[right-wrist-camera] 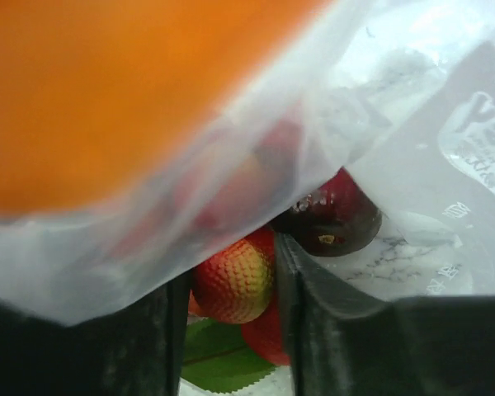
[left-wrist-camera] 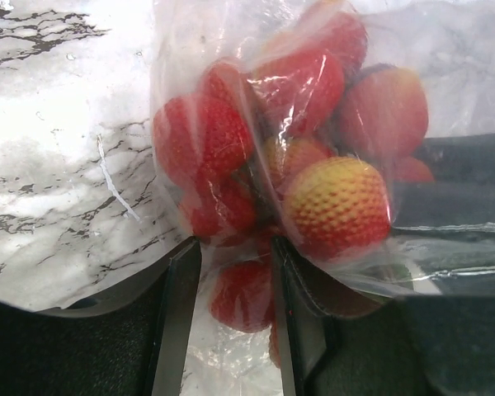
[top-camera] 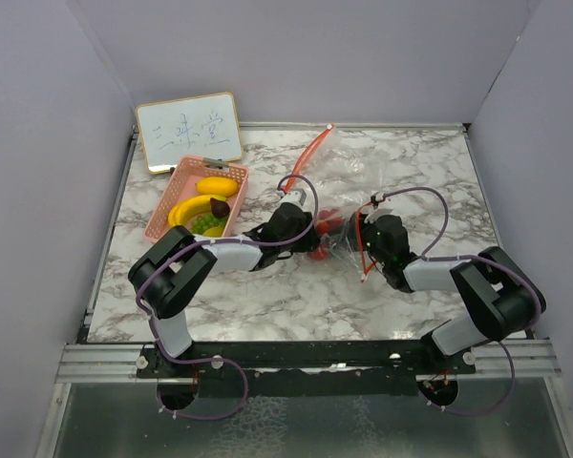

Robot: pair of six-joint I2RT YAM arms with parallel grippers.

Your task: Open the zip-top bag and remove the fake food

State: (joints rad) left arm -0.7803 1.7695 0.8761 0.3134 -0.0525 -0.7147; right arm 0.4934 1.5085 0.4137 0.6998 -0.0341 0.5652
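**Berries in the bag, both claws at the film**

Left gripper (left-wrist-camera: 233, 264) is closing on a fold of the zip-top bag (left-wrist-camera: 190, 33), with one red berry wrapped in film between its jaws. The right gripper (right-wrist-camera: 229, 264) has its jaws apart and plastic draped over one finger. A red-and-yellow berry (right-wrist-camera: 231, 280) and a green leaf (right-wrist-camera: 219, 355) show in the gap. I cannot tell whether that claw is pinching anything.

The step in hand looks like getting the red berry cluster (left-wrist-camera: 297, 91) out while the left arm anchors the bag. To do it well, the left claw should pin film only, since a berry trapped in its bite cannot come free. The right claw needs to pass the loose plastic and close on fruit, not on the bag wall. A dark purple piece (right-wrist-camera: 334, 219) lies just beside its right finger and looks like an easy first pick.

Obstacles are close in. Film sags across the right wrist's view, and something orange and blurred fills its upper part. The two claws work nearly nose to nose, so any sideways pull risks a knock.

Farther out, the orange zip strip (top-camera: 315, 151) trails toward the back of the table (top-camera: 267, 296). On the left, the pink basket (top-camera: 167, 205) holds a banana (top-camera: 193, 207), a lemon (top-camera: 217, 186) and green bits (top-camera: 207, 222), just beside the left forearm. A whiteboard (top-camera: 189, 131) leans at the rear wall.
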